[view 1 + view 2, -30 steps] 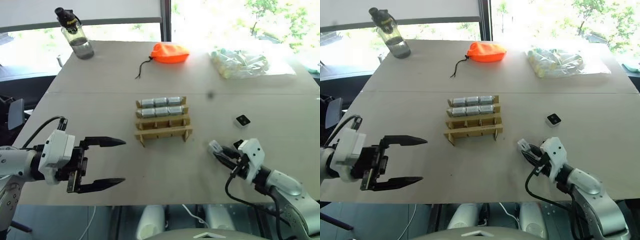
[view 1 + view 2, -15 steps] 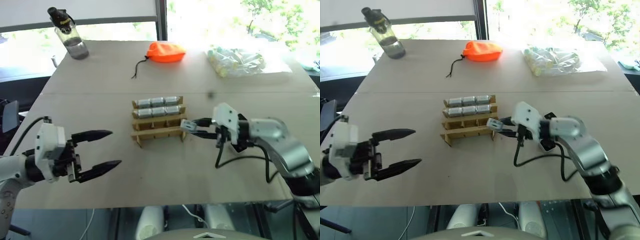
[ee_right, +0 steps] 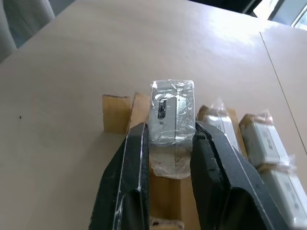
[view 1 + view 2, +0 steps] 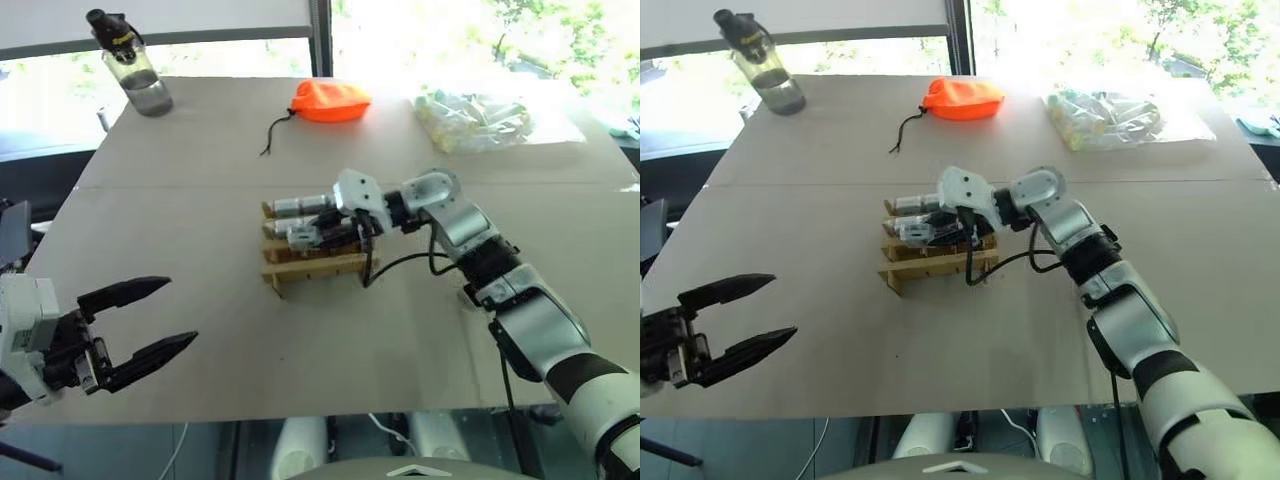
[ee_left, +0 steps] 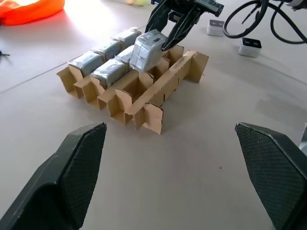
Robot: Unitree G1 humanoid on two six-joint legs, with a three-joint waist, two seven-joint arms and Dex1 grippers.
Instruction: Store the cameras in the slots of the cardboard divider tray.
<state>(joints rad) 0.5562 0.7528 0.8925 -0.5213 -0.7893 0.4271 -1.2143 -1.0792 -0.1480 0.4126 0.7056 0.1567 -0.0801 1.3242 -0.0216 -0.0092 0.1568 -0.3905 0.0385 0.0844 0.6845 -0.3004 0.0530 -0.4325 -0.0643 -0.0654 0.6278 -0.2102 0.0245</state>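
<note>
Head views: right gripper (image 4: 312, 232) clamped on a wrapped camera (image 4: 300, 233) above the cardboard divider tray (image 4: 320, 268) at mid-table, two far rows already filled, near rows empty; left gripper (image 4: 150, 322) spread wide and holding nothing, well apart at the near left edge. Left wrist view: held camera (image 5: 147, 49) tilted above the third row, two more cameras (image 5: 251, 46) lying on the table beyond the tray (image 5: 144, 103) — best levelled and squared to one slot before lowering. Right wrist view: camera (image 3: 171, 120) pinched between both fingers (image 3: 132, 167) above an end slot; advisable to centre between the cardboard strips, lower straight, and release only once seated.
</note>
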